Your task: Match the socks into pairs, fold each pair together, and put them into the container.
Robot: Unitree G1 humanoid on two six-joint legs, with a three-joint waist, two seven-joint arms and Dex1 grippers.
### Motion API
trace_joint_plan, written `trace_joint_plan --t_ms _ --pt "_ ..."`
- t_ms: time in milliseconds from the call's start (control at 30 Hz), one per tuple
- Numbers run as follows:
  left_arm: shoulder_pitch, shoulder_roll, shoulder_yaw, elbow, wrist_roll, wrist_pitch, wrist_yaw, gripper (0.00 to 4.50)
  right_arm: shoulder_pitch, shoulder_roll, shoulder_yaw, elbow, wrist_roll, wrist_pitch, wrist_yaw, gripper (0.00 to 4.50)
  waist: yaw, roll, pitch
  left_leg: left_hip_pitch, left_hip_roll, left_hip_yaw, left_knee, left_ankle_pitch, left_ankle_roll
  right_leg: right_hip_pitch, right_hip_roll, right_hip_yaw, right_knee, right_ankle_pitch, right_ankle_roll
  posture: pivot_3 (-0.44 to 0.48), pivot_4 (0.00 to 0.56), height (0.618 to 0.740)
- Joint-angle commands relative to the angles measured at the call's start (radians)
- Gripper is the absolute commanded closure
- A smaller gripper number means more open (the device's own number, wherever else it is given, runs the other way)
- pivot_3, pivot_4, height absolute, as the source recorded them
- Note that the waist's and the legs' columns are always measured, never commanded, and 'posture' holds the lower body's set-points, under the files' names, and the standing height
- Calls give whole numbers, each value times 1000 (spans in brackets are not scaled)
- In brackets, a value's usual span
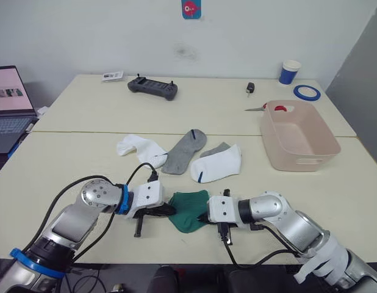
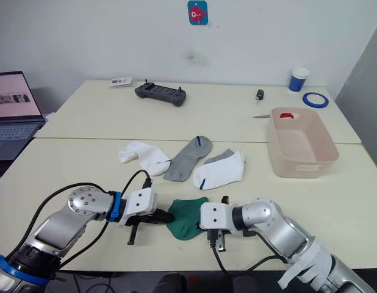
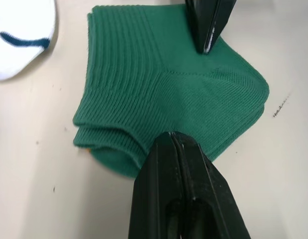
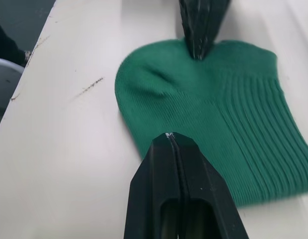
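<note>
Both grippers, left (image 1: 167, 210) and right (image 1: 204, 218), pinched opposite edges of the stacked green socks (image 1: 188, 210), apparently to fold them.

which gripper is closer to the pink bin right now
Right. The right gripper is at the green socks' bin-side edge; the left gripper is at their far edge from the bin.

You're seeing the left gripper (image 2: 166, 218) and right gripper (image 2: 198, 223) pinching opposite edges of the stacked green socks (image 2: 185, 217); 2 white socks (image 2: 220, 171) are lying beyond, container (image 2: 302, 160) sitting right.
</note>
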Motion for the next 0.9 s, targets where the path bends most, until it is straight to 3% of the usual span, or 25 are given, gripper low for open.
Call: trace_joint_plan --t_ms 33,167,467,633,800,900 --pt "-5 43 107 -107 -134 138 -28 4500 -26 24 -91 -87 78 77 -4 4474 0 0 0 0 0 0 0 0 0 0 0 0 0 0 0 0 150 740" --pt "-39 19 131 -190 -205 253 13 4500 -73 73 -110 -46 80 120 -47 4474 3 0 0 -2 1 -1 0 0 0 -1 1 -1 -1 0 0 0 150 740" --pt "-41 -104 -26 -34 10 123 129 4500 -88 105 -23 102 -35 46 -98 4474 4 0 0 -3 0 0 0 0 0 -1 1 0 -2 0 0 0 150 740" --pt "-15 -82 -35 38 79 66 135 4500 -31 47 -59 94 -49 46 -96 4474 4 0 0 -2 0 -1 0 0 0 -1 1 0 -2 0 0 0 150 740" --pt "3 -60 23 -25 22 96 126 4500 18 25 -180 0 52 122 -94 4474 4 0 0 1 0 0 0 0 0 1 1 1 -1 0 0 0 150 740" --pt "-9 -68 79 -119 -72 154 110 4500 37 32 -255 -68 153 235 -82 4474 1 0 0 0 0 0 0 0 0 0 1 1 0 0 0 0 150 740"
